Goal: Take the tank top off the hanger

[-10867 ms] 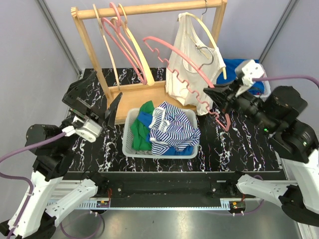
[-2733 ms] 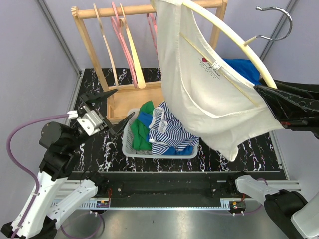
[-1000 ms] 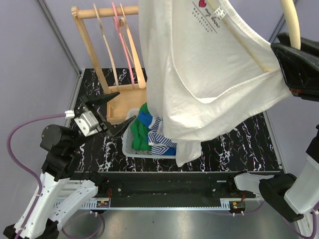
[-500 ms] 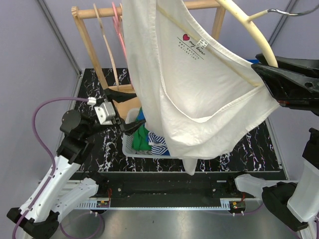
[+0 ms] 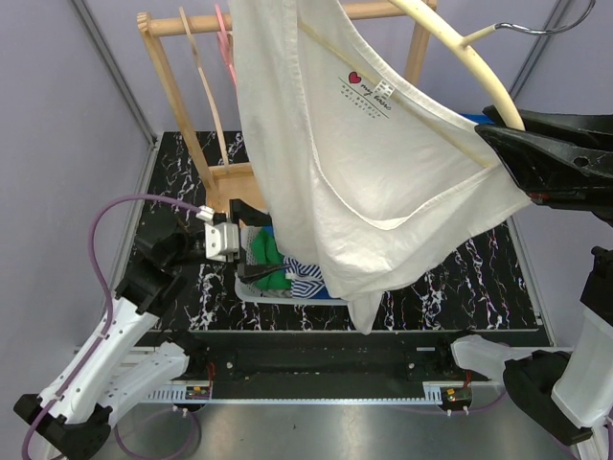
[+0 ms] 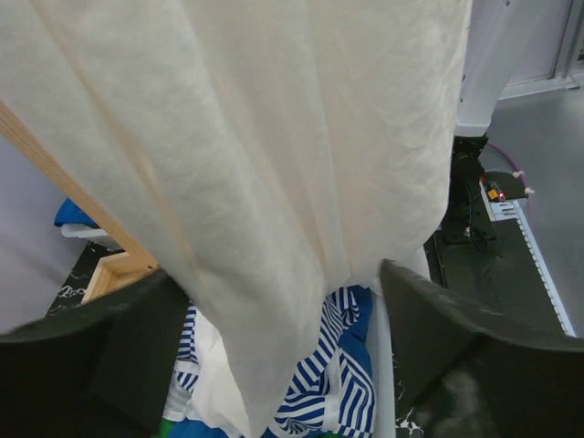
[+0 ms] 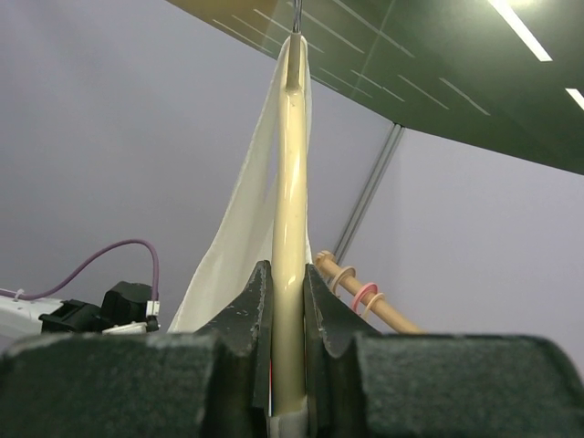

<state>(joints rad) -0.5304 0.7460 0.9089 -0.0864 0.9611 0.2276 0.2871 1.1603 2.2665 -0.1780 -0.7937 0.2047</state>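
A white tank top (image 5: 364, 163) hangs on a cream hanger (image 5: 469, 67) with a metal hook (image 5: 536, 27), lifted high near the camera. My right gripper (image 5: 493, 144) is shut on the hanger's arm; in the right wrist view the jaws clamp the cream hanger (image 7: 287, 274) with the tank top (image 7: 242, 237) draped behind it. My left gripper (image 5: 257, 257) is open over the basket at the tank top's lower left edge. In the left wrist view the tank top (image 6: 274, 182) hangs down between the spread fingers (image 6: 447, 338) of the left gripper (image 6: 283, 365).
A wooden rack (image 5: 182, 105) with pink and cream hangers (image 5: 222, 19) stands at the back left. A white basket (image 5: 245, 286) below the tank top holds green, blue and striped clothes (image 6: 338, 383). The table's black marble top (image 5: 450, 278) shows to the right.
The right gripper has taken the hanger with the tank top off the rack and raised it. In the last second the left gripper moved right, to the tank top's lower edge.
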